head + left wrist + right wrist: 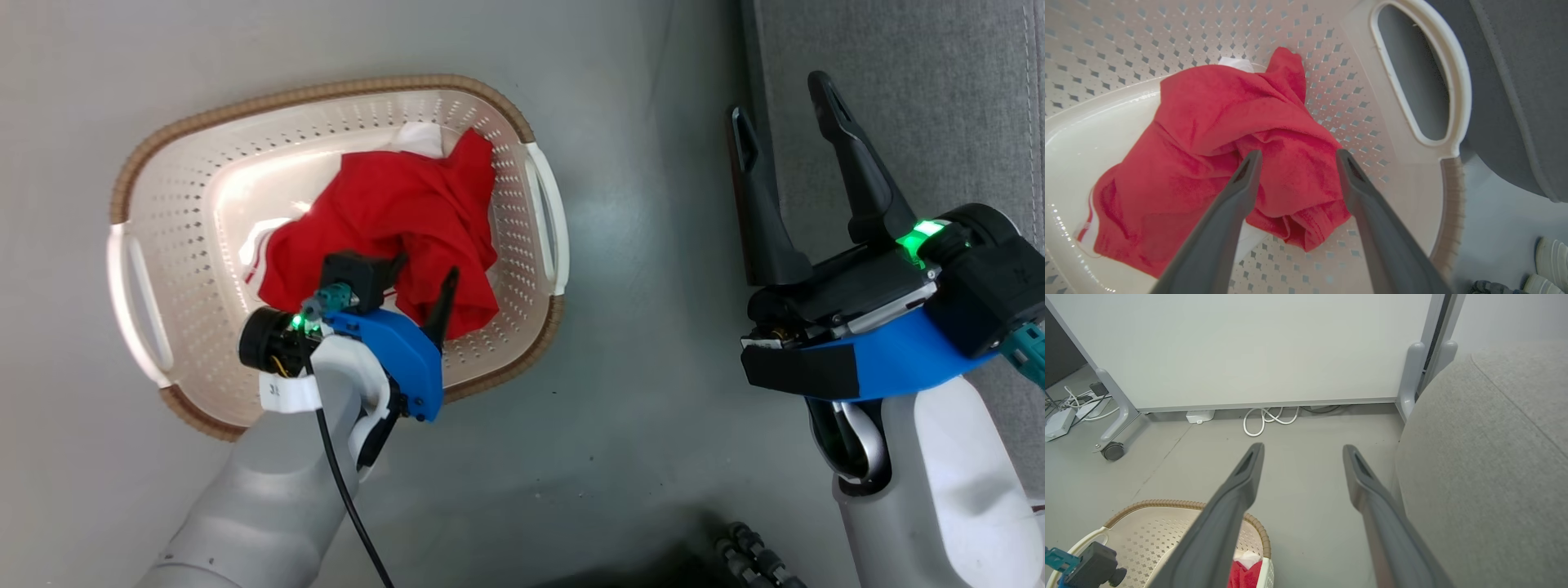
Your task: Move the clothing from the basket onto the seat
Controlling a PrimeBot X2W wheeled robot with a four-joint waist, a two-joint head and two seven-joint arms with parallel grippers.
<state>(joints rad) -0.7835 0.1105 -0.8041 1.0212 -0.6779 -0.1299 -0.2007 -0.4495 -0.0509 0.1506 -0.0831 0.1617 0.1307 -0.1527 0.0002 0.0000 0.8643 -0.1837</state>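
The red clothing [408, 220] lies crumpled in the cream basket [180, 229], with a white patch at its far end and white trim at its near left; it also shows as the red clothing [1216, 134] in the left wrist view. My left gripper [420, 282] is lowered into the basket, open, its fingers [1241, 179] straddling a fold at the clothing's near right end. My right gripper [784, 102] is open and holds nothing, hovering over the left edge of the grey seat [922, 90], which is the grey seat [1486, 457] in the right wrist view.
The basket stands on a grey floor [637, 343] left of the seat. A white partition on castors [1112, 451] and loose cables [1267, 418] lie beyond. A person's pale shoes [1549, 261] show beside the basket.
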